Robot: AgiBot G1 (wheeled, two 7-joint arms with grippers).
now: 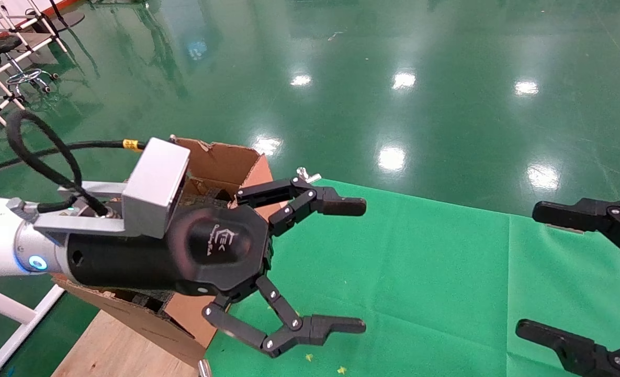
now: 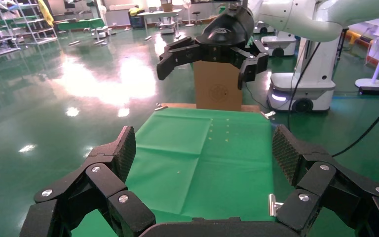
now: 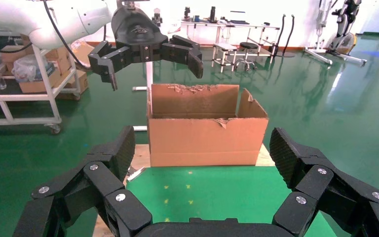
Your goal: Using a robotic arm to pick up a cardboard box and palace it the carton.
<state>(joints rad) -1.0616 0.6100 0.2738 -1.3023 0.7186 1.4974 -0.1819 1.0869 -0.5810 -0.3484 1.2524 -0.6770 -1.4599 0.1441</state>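
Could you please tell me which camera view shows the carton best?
The right wrist view: the carton shows whole, flaps ragged. In the head view the left end effector hides most of it; the left wrist view shows only part of it.

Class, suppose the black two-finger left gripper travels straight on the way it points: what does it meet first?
Probably the open black two-finger right gripper, facing the left gripper across the green cloth; nothing shows between them, though depth is unclear.

You see bright overhead lamps throwing white glare patches on the glossy green floor point(image 1: 393, 78); far background windows blow out white.
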